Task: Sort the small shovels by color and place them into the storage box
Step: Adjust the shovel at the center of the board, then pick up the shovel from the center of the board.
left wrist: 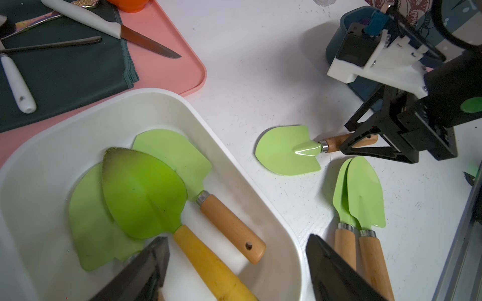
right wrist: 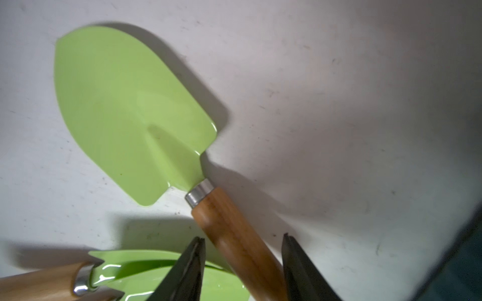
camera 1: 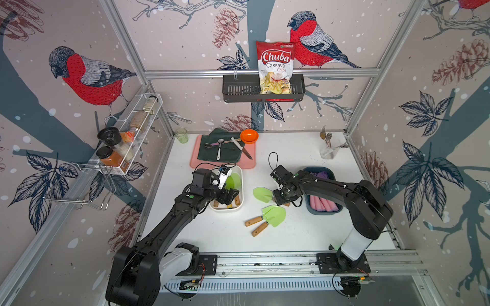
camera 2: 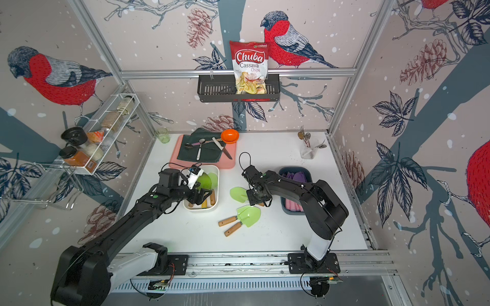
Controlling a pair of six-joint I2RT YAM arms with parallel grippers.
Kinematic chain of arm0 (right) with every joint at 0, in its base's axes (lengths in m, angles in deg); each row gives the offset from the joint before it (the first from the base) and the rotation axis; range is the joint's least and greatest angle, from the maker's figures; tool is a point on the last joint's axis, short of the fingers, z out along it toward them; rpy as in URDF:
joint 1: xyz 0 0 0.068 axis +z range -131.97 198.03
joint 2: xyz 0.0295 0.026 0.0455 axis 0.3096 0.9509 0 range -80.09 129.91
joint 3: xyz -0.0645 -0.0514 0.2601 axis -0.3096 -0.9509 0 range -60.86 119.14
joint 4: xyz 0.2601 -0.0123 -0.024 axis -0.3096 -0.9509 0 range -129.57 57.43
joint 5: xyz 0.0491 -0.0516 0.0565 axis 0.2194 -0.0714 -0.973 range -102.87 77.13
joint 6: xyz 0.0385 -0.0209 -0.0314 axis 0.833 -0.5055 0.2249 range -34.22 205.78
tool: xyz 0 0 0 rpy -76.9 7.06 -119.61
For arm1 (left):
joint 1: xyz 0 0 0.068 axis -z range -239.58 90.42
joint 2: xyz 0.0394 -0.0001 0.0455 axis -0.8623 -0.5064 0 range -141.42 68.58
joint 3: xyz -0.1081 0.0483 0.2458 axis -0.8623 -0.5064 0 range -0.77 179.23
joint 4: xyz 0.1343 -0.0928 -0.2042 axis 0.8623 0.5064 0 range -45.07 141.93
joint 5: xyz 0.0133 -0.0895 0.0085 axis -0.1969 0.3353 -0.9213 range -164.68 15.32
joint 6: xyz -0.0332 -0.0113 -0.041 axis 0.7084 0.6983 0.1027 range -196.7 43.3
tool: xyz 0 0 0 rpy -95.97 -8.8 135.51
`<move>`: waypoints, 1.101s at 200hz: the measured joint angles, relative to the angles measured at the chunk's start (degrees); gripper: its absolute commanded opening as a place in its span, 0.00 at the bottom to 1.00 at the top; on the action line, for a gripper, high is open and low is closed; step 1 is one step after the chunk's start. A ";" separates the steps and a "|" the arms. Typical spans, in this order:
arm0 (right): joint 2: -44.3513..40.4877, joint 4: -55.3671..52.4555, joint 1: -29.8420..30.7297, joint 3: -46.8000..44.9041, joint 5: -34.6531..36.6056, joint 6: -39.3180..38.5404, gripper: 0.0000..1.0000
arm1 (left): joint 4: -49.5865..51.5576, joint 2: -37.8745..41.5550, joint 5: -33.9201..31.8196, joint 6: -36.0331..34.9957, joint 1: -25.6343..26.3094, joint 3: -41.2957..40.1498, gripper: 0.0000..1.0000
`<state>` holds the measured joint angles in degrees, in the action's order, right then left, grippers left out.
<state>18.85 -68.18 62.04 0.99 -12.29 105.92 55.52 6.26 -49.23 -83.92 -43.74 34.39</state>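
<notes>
Several green shovels lie in the white box (camera 1: pixel 240 209), one with a yellow handle (left wrist: pixel 208 260). My left gripper (left wrist: pixel 237 237) hangs open over their handles and holds nothing. One green shovel (camera 1: pixel 262 194) lies on the table between the boxes. My right gripper (right wrist: pixel 243 236) is open and straddles its wooden handle (right wrist: pixel 234 234), with a gap on one side. Two more green shovels (camera 1: pixel 274 215) lie overlapped nearer the front. The dark blue box (camera 1: pixel 308 209) holds purple shovels with pink handles (camera 1: pixel 322 205); the right arm covers its middle.
A pink tray (camera 1: pixel 249 163) at the back carries a dark cloth, spoons, a knife (camera 1: pixel 242 148) and an orange bowl (camera 1: pixel 249 136). A glass of cutlery (camera 1: pixel 328 151) stands back right, a green cup (camera 1: pixel 181 134) back left. A wire spice rack (camera 1: pixel 124 148) juts from the left wall.
</notes>
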 measured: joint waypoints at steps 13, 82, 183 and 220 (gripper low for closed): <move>0.00 -0.26 -0.98 -0.20 0.15 -1.11 0.53 | -0.02 -0.04 0.00 -0.02 0.00 -0.04 0.86; 0.02 0.66 -2.84 -2.71 -1.09 -4.11 0.47 | -0.02 -0.52 0.02 0.00 0.00 -0.13 0.86; -3.80 2.82 -1.20 -4.87 1.20 -3.63 0.11 | -0.94 -1.14 1.86 2.01 0.00 -0.09 0.85; -9.99 8.92 6.67 -5.57 6.49 -3.45 0.11 | -1.49 -2.08 5.95 6.58 -0.20 2.27 0.83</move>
<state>8.86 -59.27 68.71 -4.59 -5.80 102.46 54.04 4.18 -43.28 -77.34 -43.94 36.66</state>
